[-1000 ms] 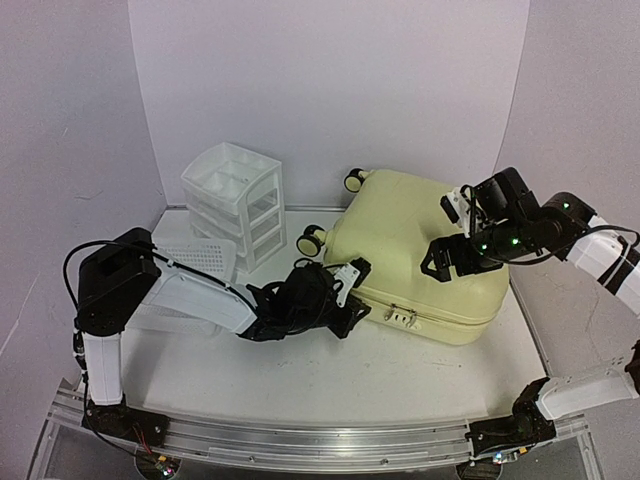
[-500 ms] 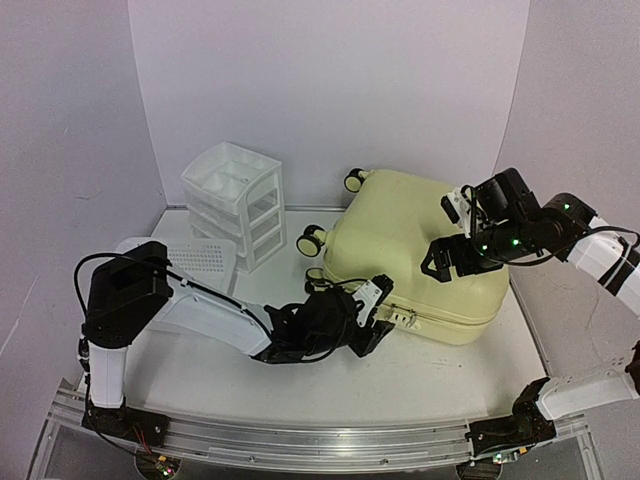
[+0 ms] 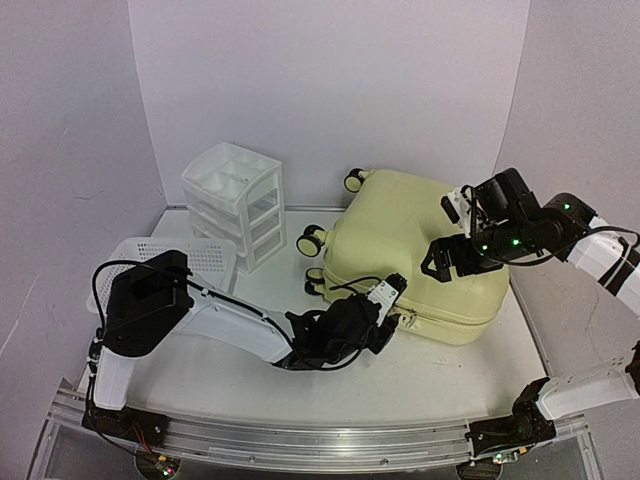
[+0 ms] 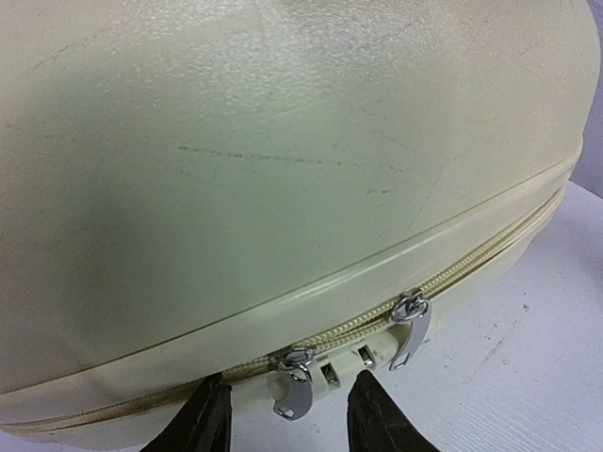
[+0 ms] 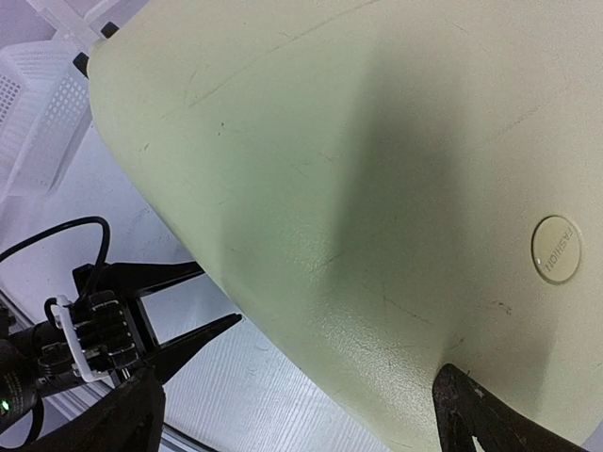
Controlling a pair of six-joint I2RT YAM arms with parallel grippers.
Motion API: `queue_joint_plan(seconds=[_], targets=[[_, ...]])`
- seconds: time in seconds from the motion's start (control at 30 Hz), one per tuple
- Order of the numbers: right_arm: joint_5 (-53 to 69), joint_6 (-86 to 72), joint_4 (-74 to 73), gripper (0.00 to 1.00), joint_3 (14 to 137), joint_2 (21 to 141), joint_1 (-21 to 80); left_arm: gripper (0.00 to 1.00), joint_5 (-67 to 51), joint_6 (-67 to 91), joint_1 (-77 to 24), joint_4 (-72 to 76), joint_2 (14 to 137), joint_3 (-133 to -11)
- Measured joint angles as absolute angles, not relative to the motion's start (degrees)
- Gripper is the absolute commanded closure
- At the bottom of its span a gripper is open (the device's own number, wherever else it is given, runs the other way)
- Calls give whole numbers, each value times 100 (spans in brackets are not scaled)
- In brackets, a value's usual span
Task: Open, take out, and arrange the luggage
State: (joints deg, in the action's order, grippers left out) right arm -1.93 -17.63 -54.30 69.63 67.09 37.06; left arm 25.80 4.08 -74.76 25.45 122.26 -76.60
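The luggage [image 3: 415,245], a pale yellow hard-shell suitcase, lies flat and zipped shut, with its wheels [image 3: 313,240] toward the left. On its near side hang two silver zipper pulls, the left pull [image 4: 295,395] and the right pull [image 4: 411,330], beside a small lock. My left gripper [image 4: 287,426] is open at that seam. Its black fingers [image 4: 200,426] stand on either side of the left pull without pinching it. My right gripper [image 5: 297,419] is spread wide open over the top shell [image 5: 377,188], near the right front corner.
A white drawer unit [image 3: 238,198] stands at the back left. A white mesh basket [image 3: 190,262] lies in front of it, beside the left arm. Purple walls close off the back and both sides. My left gripper [image 5: 141,330] shows below the shell's edge in the right wrist view.
My left arm has slid slightly right along the luggage's near side, near the zipper pulls, and its jaws have widened. The right arm has stayed put.
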Motion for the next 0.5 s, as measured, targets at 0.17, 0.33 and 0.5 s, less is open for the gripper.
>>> queue_joint_plan(seconds=[0.17,0.33,0.5], targets=[[-191,-1763,-5430,2,6963,6709,3706,63,2906,338,-7559,2252,12457,-8053],[-187,-1765,-5430,2,6963,6709,3706,75,3374,292,-7655,1979,12606,-8331],[-172,-1767,-5426,2,6963,6709,3706,87,3649,263,-7682,1793,12693,-8503]])
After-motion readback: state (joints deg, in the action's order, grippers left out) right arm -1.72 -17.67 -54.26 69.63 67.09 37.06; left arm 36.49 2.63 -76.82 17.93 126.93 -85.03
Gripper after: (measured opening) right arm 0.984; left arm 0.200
